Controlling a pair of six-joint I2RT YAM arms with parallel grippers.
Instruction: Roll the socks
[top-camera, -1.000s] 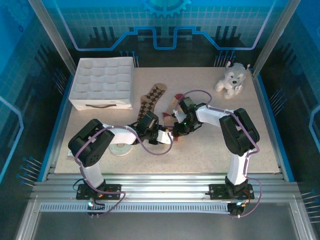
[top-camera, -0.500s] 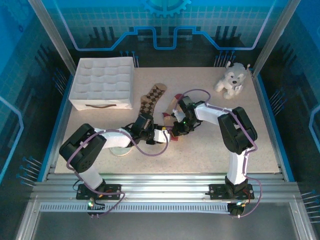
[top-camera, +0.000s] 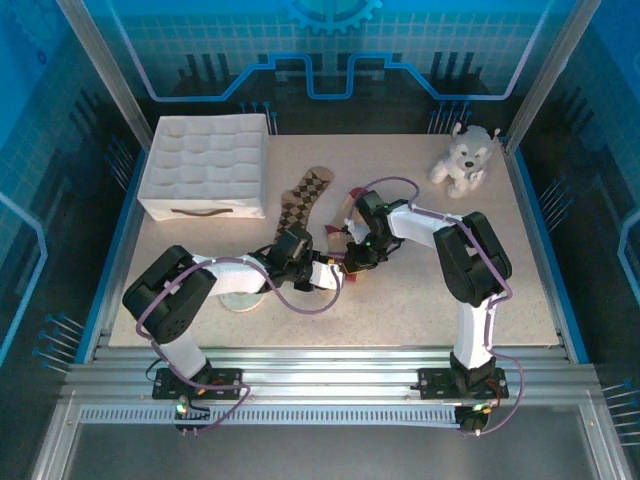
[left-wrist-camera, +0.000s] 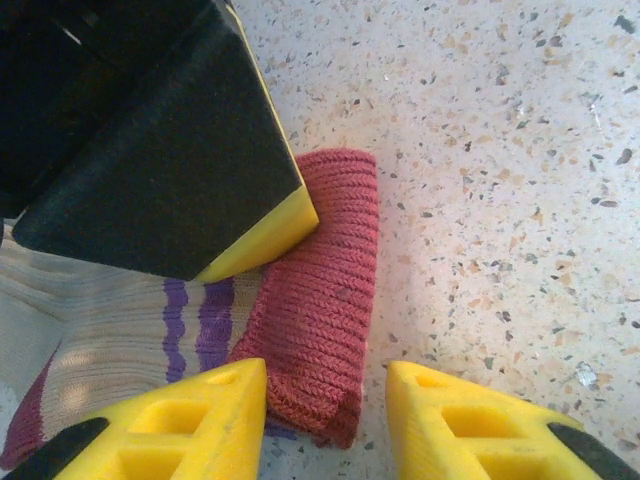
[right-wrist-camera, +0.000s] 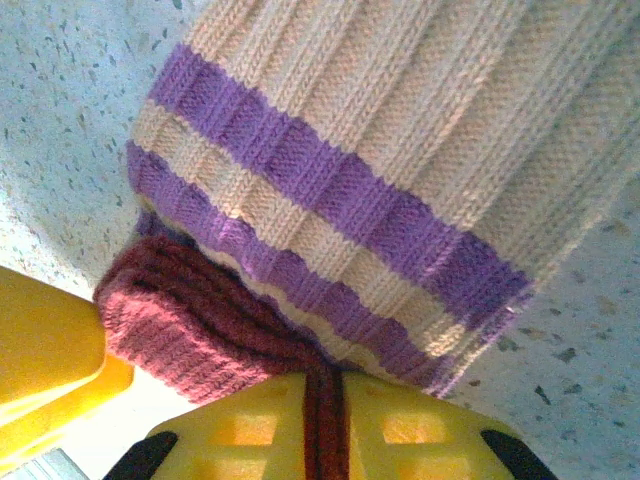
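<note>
**A:** How far along is the rolling?

**B:** Barely begun, I'd judge. The striped sock lies mid-worktop between the two arms. Its dark red end is doubled over into one thick fold. I see no finished roll.

**A:** And the tools?

**B:** The right tool is clamped on that red fold, with the fabric pinched between its jaws. The left tool stands apart. One finger is over the sock's edge, the other is over bare worktop, and the red end lies loose in the gap.

**A:** The other sock?

**B:** The diamond sock lies flat just beside, toward the white box, and looks untouched. So there is one first fold at most, and nearly the whole length is left to roll.

**A:** What can't you make out?

**B:** From above, the arms cover most of the striped sock, so I can't tell whether it touches the diamond one. Up close, the frame's lower edge cuts off both tools' fingers. I also can't tell whether the red end is toe or cuff.
</note>
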